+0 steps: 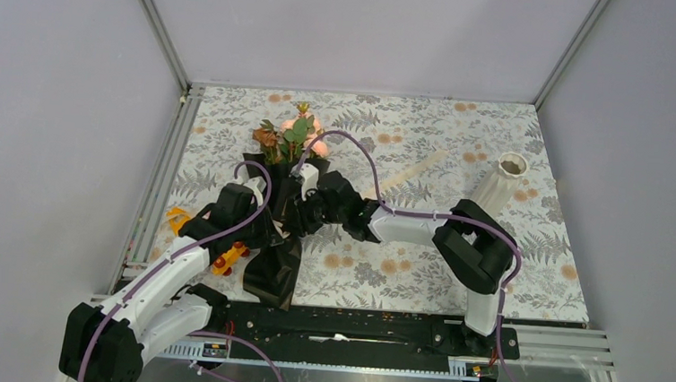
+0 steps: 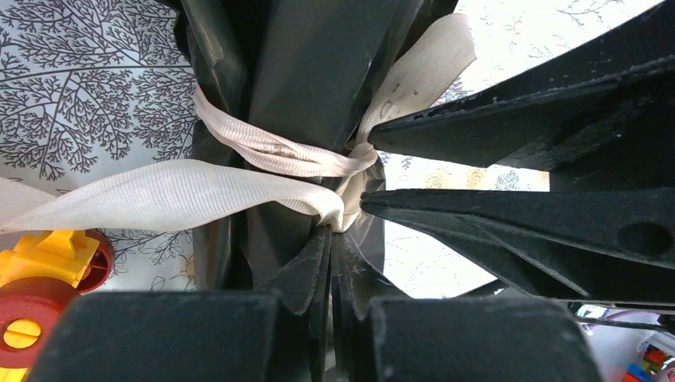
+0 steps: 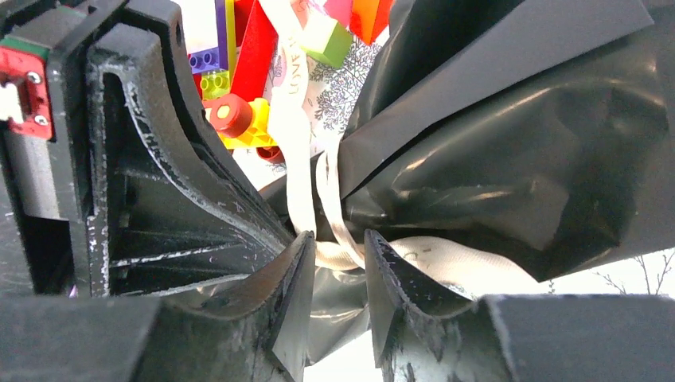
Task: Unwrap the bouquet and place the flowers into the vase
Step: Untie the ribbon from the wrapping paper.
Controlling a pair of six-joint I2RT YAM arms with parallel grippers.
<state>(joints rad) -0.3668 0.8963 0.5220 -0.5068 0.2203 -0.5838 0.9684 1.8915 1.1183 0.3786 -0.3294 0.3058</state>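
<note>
Two sets of fingers meet at the tied waist of the bouquet (image 1: 279, 232), which lies left of centre on the surface (image 1: 420, 251). The flowers (image 1: 298, 134) point far; the black wrap tail points near. Left fingers (image 2: 306, 274) clenched, tips at the knot of the cream ribbon (image 2: 159, 195); cannot tell if they pinch it. Right fingers (image 3: 290, 278) reach in from the right, parted, with ribbon strands and a fold of black paper loose in the gap. Toy car (image 1: 222, 259) just left of the wrap. Vase (image 1: 504, 185) upright at far right, well apart.
</note>
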